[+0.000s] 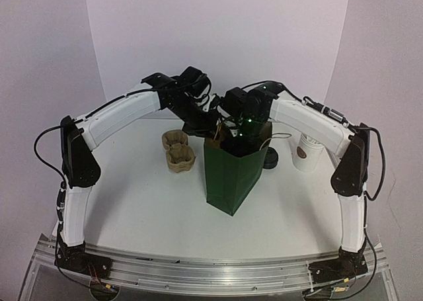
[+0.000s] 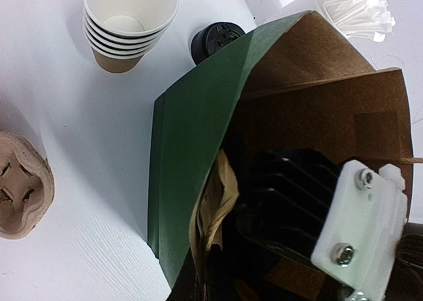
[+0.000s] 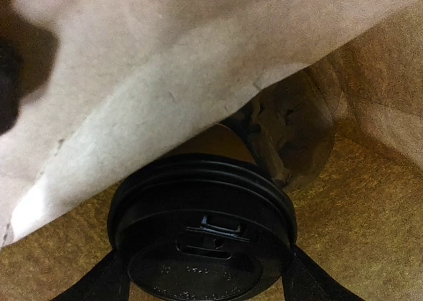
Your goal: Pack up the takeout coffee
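A green paper bag (image 1: 228,175) with a brown inside stands open mid-table. In the right wrist view the takeout coffee (image 3: 201,228) shows only its black domed lid, low inside the bag. My right gripper (image 3: 201,278) is down in the bag, a black finger (image 3: 99,284) pressed against each side of the lid. In the left wrist view the right wrist (image 2: 357,221) fills the mouth of the bag (image 2: 192,149). My left gripper (image 2: 211,274) is shut on the bag's crumpled far rim (image 2: 221,195), at its top left edge (image 1: 210,132).
A moulded pulp cup carrier (image 1: 178,149) lies left of the bag. Behind the bag are a stack of paper cups (image 2: 129,23) and a pile of black lids (image 1: 271,159). A white cup of wrapped sticks (image 1: 307,152) stands to the right.
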You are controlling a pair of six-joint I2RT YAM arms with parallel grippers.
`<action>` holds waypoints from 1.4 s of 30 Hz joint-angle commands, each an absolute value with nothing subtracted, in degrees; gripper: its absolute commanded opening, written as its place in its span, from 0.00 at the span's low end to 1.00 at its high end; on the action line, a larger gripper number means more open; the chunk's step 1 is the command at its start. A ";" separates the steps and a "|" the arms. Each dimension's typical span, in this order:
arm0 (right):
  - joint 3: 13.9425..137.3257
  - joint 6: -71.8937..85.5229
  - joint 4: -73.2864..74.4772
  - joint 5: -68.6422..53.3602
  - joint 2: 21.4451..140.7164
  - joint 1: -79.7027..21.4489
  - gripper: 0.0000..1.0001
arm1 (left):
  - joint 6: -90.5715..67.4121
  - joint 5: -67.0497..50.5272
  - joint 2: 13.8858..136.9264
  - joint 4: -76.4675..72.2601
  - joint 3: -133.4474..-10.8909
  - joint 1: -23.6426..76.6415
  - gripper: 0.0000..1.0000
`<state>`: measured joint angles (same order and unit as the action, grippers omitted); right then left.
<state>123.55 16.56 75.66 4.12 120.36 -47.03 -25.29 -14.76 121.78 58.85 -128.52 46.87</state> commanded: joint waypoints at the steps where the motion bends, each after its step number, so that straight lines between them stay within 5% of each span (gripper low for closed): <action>1: 120.95 15.15 92.83 2.91 123.40 -48.60 0.76 | -24.08 -15.21 118.52 54.73 -128.83 47.76 0.00; 42: 111.36 12.94 86.97 6.82 121.68 -48.63 0.77 | -21.87 -10.82 120.78 56.02 -135.95 47.73 0.00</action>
